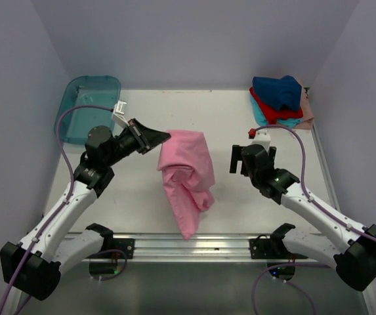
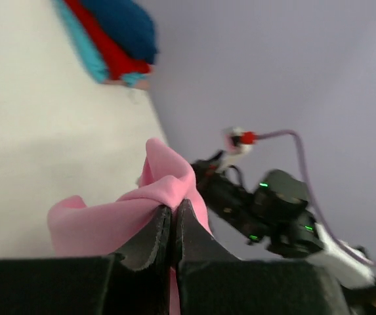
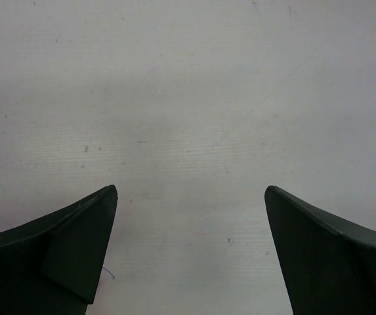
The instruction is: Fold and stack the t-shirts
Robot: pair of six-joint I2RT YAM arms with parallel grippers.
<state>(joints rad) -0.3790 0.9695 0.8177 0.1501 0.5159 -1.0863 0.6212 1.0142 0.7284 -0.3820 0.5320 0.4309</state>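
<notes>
A: Which step is this?

B: Folding the pink shirt (image 1: 186, 177), I'd say. It hangs crumpled over mid-desk (image 1: 128, 207), its top edge raised and pinched in the left tool (image 1: 167, 136), jaws clamped on the cloth.

A: And the right tool (image 1: 240, 159)?

B: Spread wide, holding nothing, beside the shirt. Next it probably has to take another edge so the cloth can be laid flat.

A: The bin (image 1: 89, 108)?

B: Back left, no shirt visible inside. The other shirts (image 1: 279, 98) are heaped in the back right corner, navy on top.

Your left gripper (image 2: 173, 210) is pinching a raised fold of the pink t-shirt (image 2: 105, 222); the right arm (image 2: 274, 205) is sitting beyond it.
</notes>
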